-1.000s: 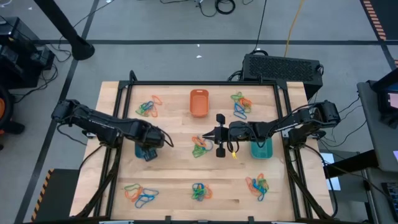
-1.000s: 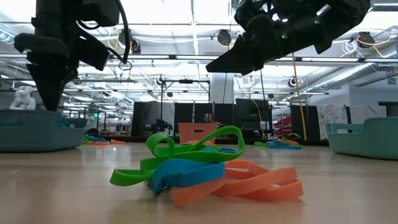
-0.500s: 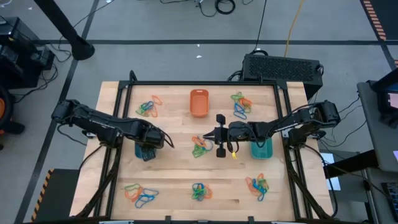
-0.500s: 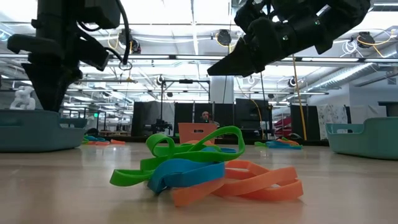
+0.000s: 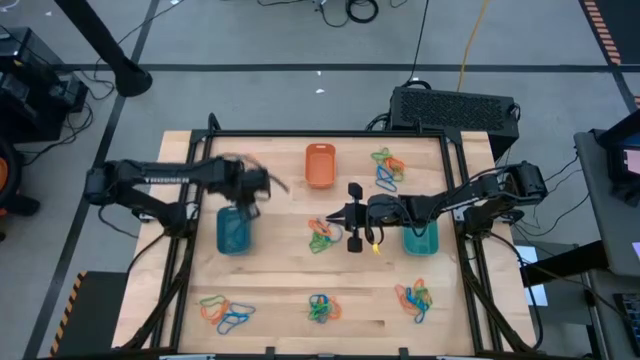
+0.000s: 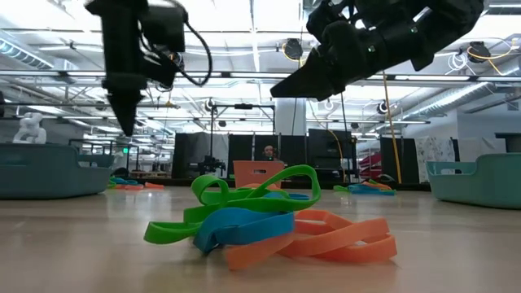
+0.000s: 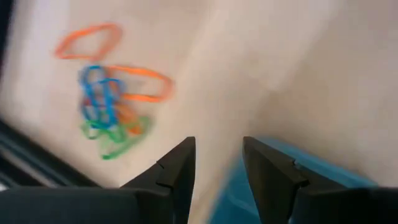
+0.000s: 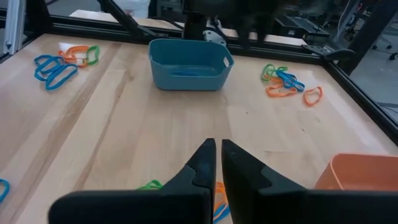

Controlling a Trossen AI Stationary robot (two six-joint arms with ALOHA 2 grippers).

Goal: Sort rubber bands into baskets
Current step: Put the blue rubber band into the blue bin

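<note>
Beside the left gripper (image 7: 216,163), fingers parted and empty: blue basket (image 5: 234,232), smooth rounded-rectangular plastic tub on pale wood-grain table (image 5: 280,280); just beyond it, a tangle of thin rubber bands (image 7: 106,99), orange, blue, green loops. Under the right gripper (image 8: 217,155), fingers together, holding nothing: central band cluster (image 6: 269,218), flat elastic loops. Orange basket (image 5: 320,165) farther off; teal-green basket (image 5: 421,238) behind its wrist.

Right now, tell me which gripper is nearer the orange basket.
Right. The left gripper hovers just beside the blue basket, toward the table's left. The right gripper sits nearer the orange basket, over the central pile of rubber bands.
</note>
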